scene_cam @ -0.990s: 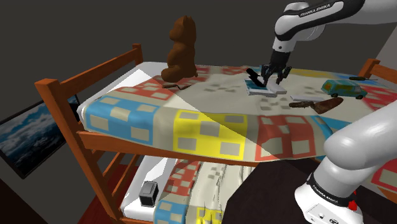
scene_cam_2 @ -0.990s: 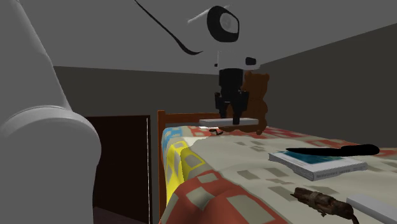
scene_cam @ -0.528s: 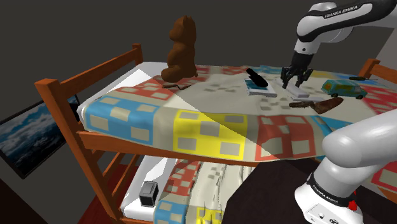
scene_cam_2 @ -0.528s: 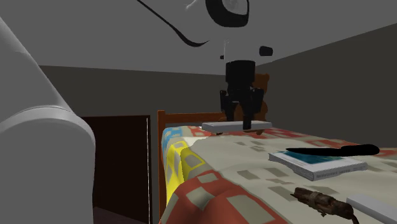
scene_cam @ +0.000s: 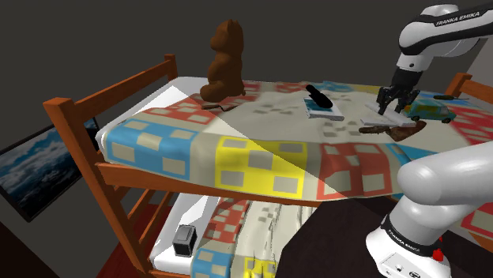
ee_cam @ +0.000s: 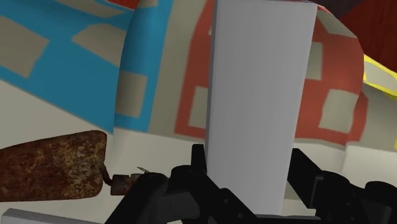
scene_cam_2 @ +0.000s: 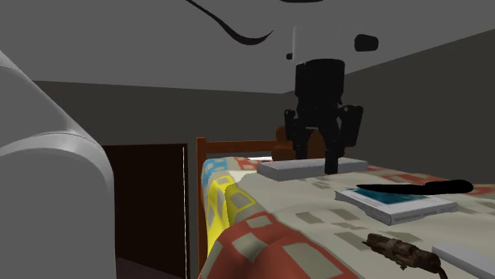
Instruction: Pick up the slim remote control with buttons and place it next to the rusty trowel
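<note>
The remote [ee_cam: 257,95] is drawn as a plain pale grey slab with no buttons showing. My black gripper [scene_cam: 397,101] is shut on it, and the fingers clasp its near end in the wrist view. It hangs level just above the patchwork quilt [scene_cam: 261,134], as the second exterior view shows the remote [scene_cam_2: 313,168] under my gripper [scene_cam_2: 320,161]. The rusty trowel [scene_cam: 403,132] lies on the quilt right below and beside the remote [scene_cam: 384,121]. Its brown blade [ee_cam: 54,165] shows beside the remote, and its handle [scene_cam_2: 397,250] lies near the camera.
A book [scene_cam: 325,110] with a black object [scene_cam: 318,96] on it lies further along the bed. A brown teddy bear [scene_cam: 223,67] sits at the far end. A teal and yellow toy van [scene_cam: 427,110] stands behind the trowel. Another grey slab [scene_cam_2: 468,257] lies by the trowel. Wooden bunk rails [scene_cam: 79,134] edge the bed.
My gripper has carried the remote towards the shoulder view's right, from above the book to above the trowel. In the second exterior view it came nearer and a little lower.
</note>
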{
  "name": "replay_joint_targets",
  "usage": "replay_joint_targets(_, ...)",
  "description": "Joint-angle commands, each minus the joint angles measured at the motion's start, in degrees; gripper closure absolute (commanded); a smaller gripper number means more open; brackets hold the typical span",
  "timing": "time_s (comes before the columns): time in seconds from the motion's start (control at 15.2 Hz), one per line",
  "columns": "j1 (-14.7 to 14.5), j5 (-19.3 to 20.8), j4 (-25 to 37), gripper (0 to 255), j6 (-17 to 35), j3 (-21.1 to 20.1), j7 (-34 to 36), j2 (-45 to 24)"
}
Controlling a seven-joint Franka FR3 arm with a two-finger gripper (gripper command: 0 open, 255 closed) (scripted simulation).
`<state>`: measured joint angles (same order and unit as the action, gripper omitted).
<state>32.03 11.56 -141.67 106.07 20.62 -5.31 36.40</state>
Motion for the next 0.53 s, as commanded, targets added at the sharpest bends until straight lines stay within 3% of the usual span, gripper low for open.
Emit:
replay_joint_targets(0.0,0.54,0.69,-1.43,255,1.11,0.80,-0.78,0.40)
replay_joint_targets(0.46,0.76,1.46,-5.94,255,6.89,1.97,-0.78,-0.88)
